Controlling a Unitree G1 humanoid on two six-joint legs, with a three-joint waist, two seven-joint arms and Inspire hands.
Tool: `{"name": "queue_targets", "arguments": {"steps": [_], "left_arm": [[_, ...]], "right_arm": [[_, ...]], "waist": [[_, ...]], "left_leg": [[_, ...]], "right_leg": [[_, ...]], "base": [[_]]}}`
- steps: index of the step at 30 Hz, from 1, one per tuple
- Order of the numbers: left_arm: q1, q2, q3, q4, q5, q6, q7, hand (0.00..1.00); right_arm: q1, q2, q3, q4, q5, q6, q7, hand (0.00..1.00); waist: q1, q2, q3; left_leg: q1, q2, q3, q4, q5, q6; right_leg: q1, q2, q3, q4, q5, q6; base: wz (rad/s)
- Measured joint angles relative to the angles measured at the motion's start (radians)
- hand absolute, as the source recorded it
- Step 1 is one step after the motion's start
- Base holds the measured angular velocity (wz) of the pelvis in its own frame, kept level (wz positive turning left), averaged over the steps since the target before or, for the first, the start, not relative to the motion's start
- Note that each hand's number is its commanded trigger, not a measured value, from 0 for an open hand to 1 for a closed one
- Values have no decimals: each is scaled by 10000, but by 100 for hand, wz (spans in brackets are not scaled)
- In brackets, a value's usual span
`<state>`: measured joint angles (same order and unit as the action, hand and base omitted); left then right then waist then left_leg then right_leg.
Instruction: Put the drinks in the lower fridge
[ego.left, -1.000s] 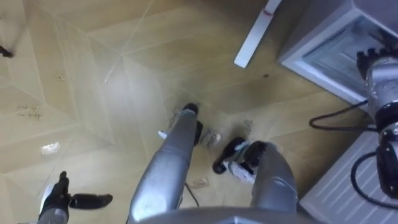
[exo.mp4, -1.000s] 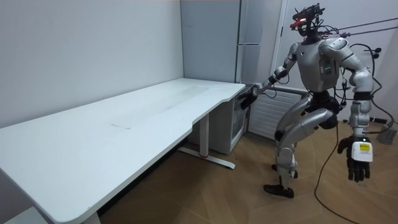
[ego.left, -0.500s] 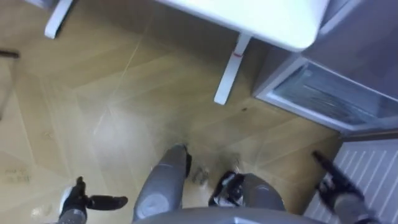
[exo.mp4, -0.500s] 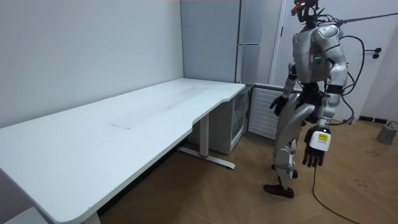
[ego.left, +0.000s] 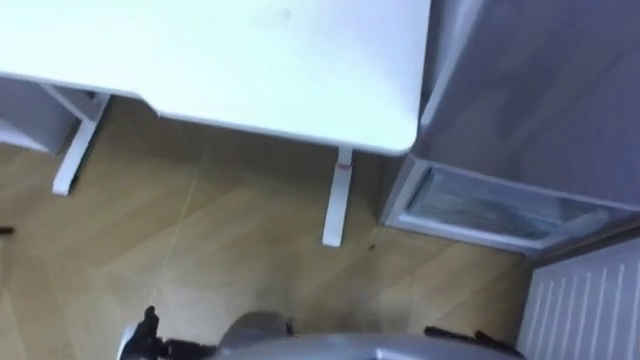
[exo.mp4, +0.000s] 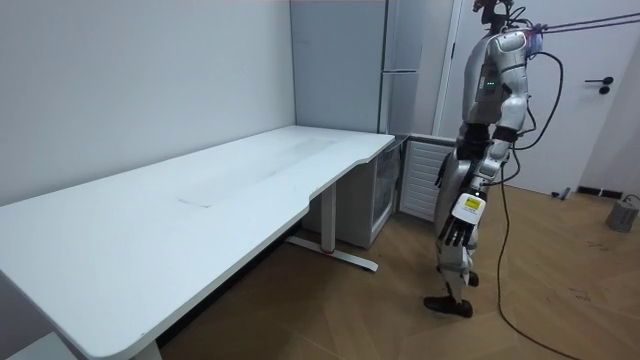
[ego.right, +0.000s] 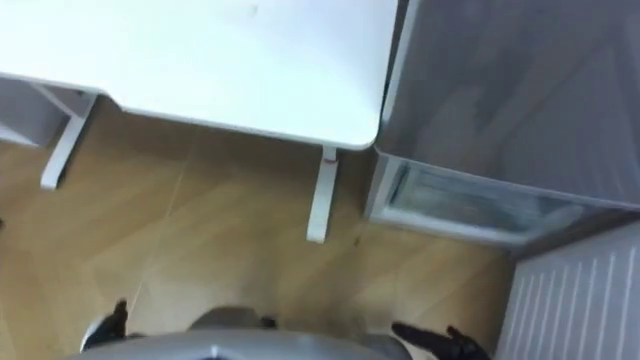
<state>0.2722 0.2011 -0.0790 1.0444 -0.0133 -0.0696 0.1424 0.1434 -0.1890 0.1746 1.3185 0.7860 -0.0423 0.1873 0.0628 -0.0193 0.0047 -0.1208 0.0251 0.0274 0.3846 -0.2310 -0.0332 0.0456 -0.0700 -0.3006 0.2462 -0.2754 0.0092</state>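
Left hand (exo.mp4: 462, 222) is seen hanging at the robot's side, fingers loose and straight, nothing held. The print on the tag at its back is too small to be read. Right hand (ego.right: 445, 343) is stretched flat, likewise empty. The lower fridge (ego.left: 490, 208) is set on the wood floor (ego.left: 230, 250) at the foot of a tall grey unit (exo.mp4: 400, 60), just beside the white desk (ego.left: 230, 60), whose leg (ego.left: 337, 205) bears a small red mark. The fridge's open white door (ego.left: 585, 305) lies to the right.
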Motion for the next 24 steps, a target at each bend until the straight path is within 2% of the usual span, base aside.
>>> {"name": "queue_targets", "arguments": {"steps": [5, 8, 11, 14, 20, 23, 24], "left_arm": [[75, -147, 366, 226, 873, 344, -48, 0], [102, -234, 458, 279, 946, 549, -58, 0], [-8, -313, 461, 294, 941, 602, -59, 0], [-52, -329, 759, 335, 949, 601, -69, 0], [-66, -331, 1394, 340, 1060, 722, -162, 0], [-18, -326, 1622, 342, 1065, 730, -163, 0], [2, -327, 1764, 303, 1059, 730, -167, 0]], "right_arm": [[-7, 10, -323, 31, -1002, 5, 134, 0], [-24, 24, -679, -6, -1601, 0, 133, 0], [-34, 19, -882, 16, -1725, -1, 84, 0], [-47, 26, -903, 14, -2009, -10, 21, 0], [-89, 42, -1373, -127, -3353, 11, -260, 0], [-256, -2, -1728, -101, -4124, 56, -522, 0], [-233, -32, -1885, -226, -4353, 152, -638, 0]], "waist": [[-73, 30, 25], [-321, 41, 52], [-370, 56, 30], [-388, 40, 34], [-398, -146, 47], [-366, -222, 38], [-384, -329, 4]], "left_leg": [[484, -15, 19, -306, -39, 3], [770, -6, 91, -552, -48, -1], [970, 19, 266, -702, -47, 0], [1187, 21, 382, -877, -43, 7], [1367, 3, 459, -981, -29, 32], [1515, 7, 654, -1096, -26, 37], [1574, 7, 695, -1132, -26, 37]], "right_leg": [[402, 29, 194, -156, 45, 29], [591, 56, 256, -264, 71, 36], [595, 59, 488, -274, 71, 36], [650, 72, 701, -315, 83, 63], [844, 90, 850, -593, 269, 120], [867, 87, 1048, -596, 282, 133], [894, 84, 1081, -603, 286, 140]], "base": [[-6], [-5], [-17], [-18], [-7], [-15], [-15]]}}
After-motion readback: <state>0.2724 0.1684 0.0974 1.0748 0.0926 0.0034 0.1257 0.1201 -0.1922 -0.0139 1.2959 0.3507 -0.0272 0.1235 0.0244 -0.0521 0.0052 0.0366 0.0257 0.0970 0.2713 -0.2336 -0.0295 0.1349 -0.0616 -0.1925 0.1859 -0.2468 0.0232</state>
